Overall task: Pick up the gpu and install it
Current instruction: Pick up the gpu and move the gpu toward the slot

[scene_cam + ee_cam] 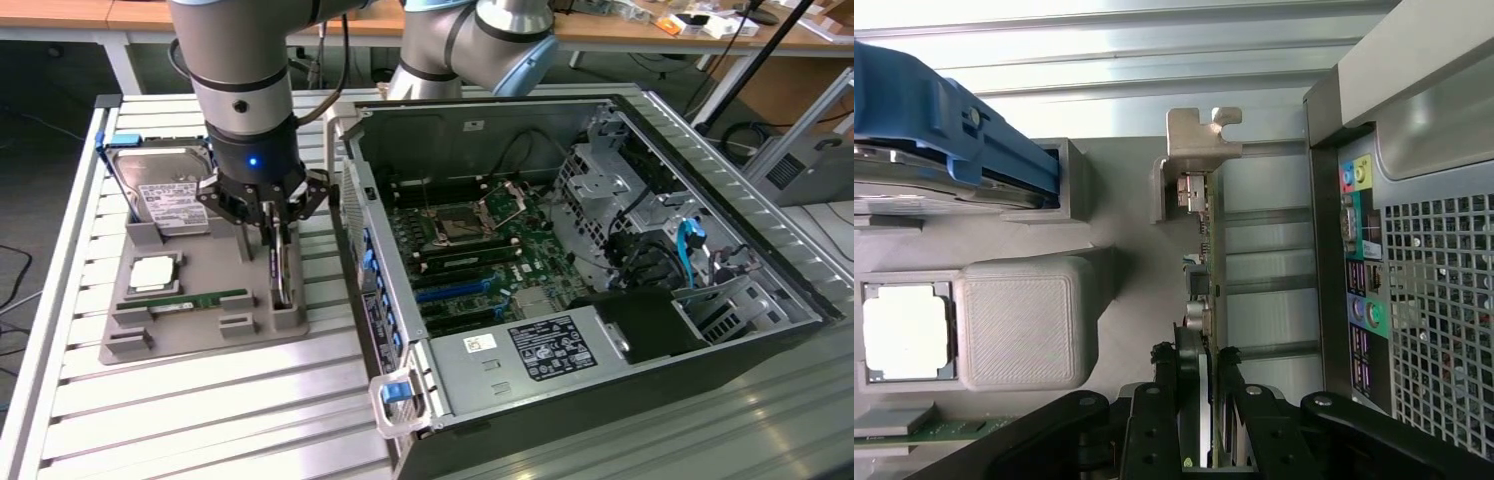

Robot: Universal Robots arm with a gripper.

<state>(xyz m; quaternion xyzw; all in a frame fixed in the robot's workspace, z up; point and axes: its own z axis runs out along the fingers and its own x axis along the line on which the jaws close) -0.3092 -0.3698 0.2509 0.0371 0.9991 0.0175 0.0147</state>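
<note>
The end effector (276,250) (1199,360) is down over the grey holder (200,335) on the worktop (200,420), its fingers (1169,375) partly closed and pinching the top edge of the graphics card (279,285) (1204,250). The card stands on edge in its slot directly under the end effector. The open computer case (534,130) lies just beside it, on the exterior view's right, and the hard drive (160,190) is on the opposite side.
</note>
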